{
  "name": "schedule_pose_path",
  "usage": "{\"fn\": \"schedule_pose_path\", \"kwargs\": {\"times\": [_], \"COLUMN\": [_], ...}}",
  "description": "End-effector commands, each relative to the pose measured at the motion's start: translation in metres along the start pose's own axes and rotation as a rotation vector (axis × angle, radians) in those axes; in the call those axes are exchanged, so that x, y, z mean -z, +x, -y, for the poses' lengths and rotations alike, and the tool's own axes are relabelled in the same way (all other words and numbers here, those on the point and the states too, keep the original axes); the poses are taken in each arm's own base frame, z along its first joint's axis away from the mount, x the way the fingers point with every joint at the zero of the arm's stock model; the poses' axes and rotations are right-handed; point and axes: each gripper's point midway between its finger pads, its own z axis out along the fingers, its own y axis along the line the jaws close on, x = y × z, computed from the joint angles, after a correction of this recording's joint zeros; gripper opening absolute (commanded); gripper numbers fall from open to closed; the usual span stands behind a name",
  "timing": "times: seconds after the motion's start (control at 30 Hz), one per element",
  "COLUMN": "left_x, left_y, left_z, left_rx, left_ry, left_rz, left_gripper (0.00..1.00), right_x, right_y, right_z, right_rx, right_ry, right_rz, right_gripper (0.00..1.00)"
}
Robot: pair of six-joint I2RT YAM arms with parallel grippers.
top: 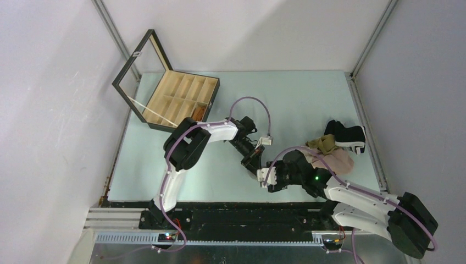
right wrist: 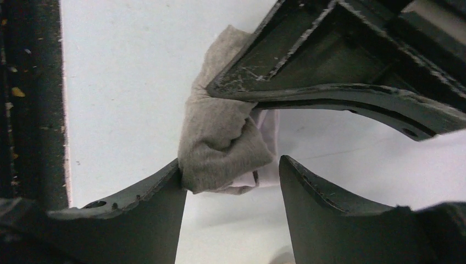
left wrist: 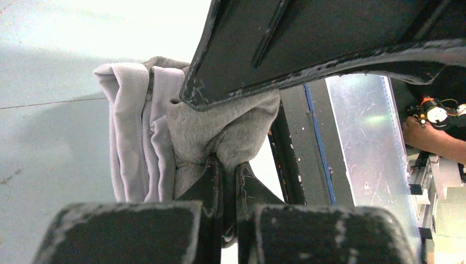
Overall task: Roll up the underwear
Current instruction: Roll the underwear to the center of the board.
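A rolled bundle of grey underwear [left wrist: 220, 129] hangs just above the table, with my left gripper [left wrist: 225, 165] shut on one end of it. My right gripper [right wrist: 231, 165] stands open around the same grey bundle [right wrist: 220, 140]. The cloth touches its left finger, and a gap shows at the right finger [right wrist: 308, 187]. In the top view the two grippers [top: 251, 160] [top: 265, 179] meet near the table's front centre, and the bundle is hidden between them. A beige [top: 321, 144], a pale pink [top: 336, 159] and a black white-trimmed piece [top: 347, 135] lie piled at the right.
The open black-framed wooden box [top: 178, 96] stands at the back left, its lid [top: 137, 63] raised, with a rust-brown garment [top: 199, 111] in one near compartment. The table's front edge and a black rail [top: 236, 212] lie just in front of the grippers.
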Motion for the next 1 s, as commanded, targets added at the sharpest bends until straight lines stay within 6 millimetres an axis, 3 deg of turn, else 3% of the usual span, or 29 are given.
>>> {"fn": "schedule_pose_path", "kwargs": {"times": [0.0,0.33,0.4,0.5,0.57,0.7,0.87,0.97], "left_x": [-0.004,-0.003,-0.002,0.002,0.005,0.010,0.015,0.020], "left_y": [0.051,0.051,0.050,0.050,0.048,0.045,0.037,0.034], "left_z": [-0.006,-0.008,-0.008,-0.008,-0.009,-0.011,-0.018,-0.018], "left_rx": [0.182,0.198,0.204,0.209,0.213,0.249,0.298,0.314], "left_ry": [-0.039,-0.039,-0.041,-0.049,-0.057,-0.072,-0.111,-0.158], "left_rz": [-0.129,-0.116,-0.113,-0.100,-0.084,-0.057,-0.049,-0.042], "left_gripper": [0.00,0.00,0.00,0.00,0.00,0.00,0.01,0.09], "right_x": [-0.004,-0.019,-0.022,-0.023,-0.017,0.003,0.015,0.015], "right_y": [-0.028,-0.023,-0.019,-0.011,-0.006,0.008,0.030,0.044], "right_z": [0.001,-0.012,-0.012,-0.014,-0.013,-0.021,-0.056,-0.059], "right_rx": [0.070,0.073,0.055,0.001,-0.088,-0.366,-0.680,-0.736], "right_ry": [-0.104,-0.184,-0.182,-0.211,-0.233,-0.329,-0.512,-0.533], "right_rz": [0.139,0.137,0.111,0.049,-0.001,-0.098,-0.228,-0.280], "right_gripper": [0.64,0.60,0.51,0.20,0.11,0.03,0.00,0.00]}}
